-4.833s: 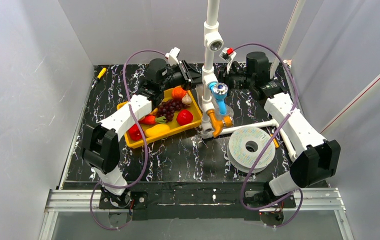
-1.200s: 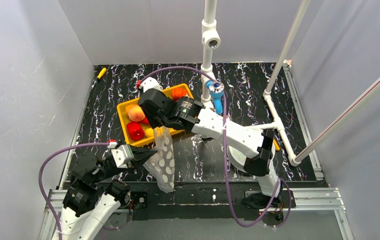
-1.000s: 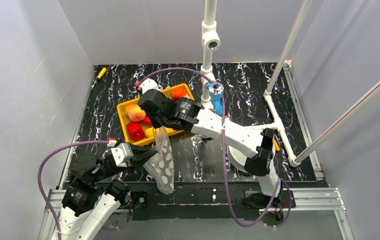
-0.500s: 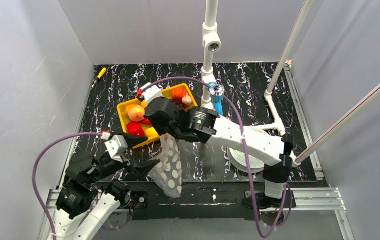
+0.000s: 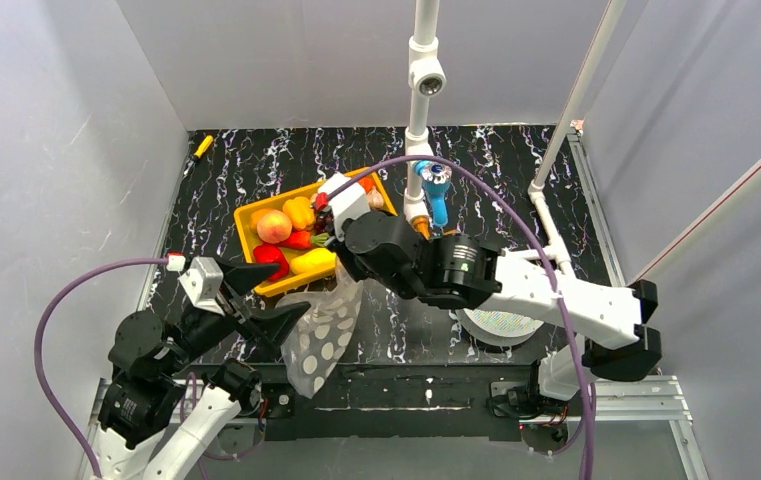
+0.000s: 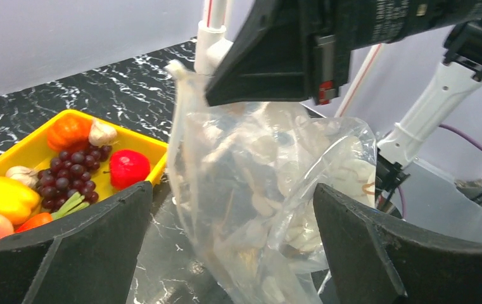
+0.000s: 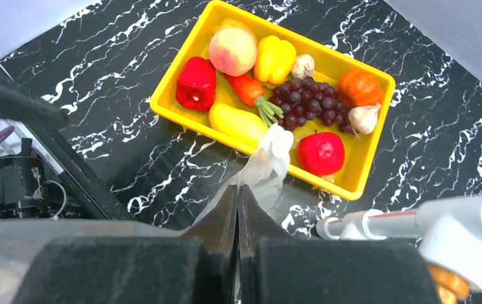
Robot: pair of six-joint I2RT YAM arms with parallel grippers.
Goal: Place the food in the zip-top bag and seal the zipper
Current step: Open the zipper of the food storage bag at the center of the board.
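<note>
The clear zip-top bag (image 5: 318, 335) hangs in the air near the front of the table. My right gripper (image 5: 342, 276) is shut on its top corner (image 7: 268, 158). My left gripper (image 5: 268, 297) stands wide open just left of the bag. In the left wrist view the bag (image 6: 260, 190) hangs between and beyond the two fingers (image 6: 67, 253) without touching them. I cannot make out the zipper strip. The food lies in the yellow tray (image 7: 366, 170): peach (image 7: 233, 49), yellow pepper (image 7: 274, 58), red pepper (image 7: 196, 82), carrot (image 7: 244, 88), grapes (image 7: 304, 98) and red apple (image 7: 320, 153).
A white spool disc (image 5: 501, 325) lies partly under the right arm. A white pipe post (image 5: 418, 120) with a blue fitting (image 5: 435, 186) stands to the right of the tray, and another pipe (image 5: 566, 115) slants at the right. A yellow marker (image 5: 203, 146) lies at the far left.
My left gripper has opened, let go of the bag and drawn back to the left. The right arm has swung toward the front with the bag, which now hangs from it alone.
</note>
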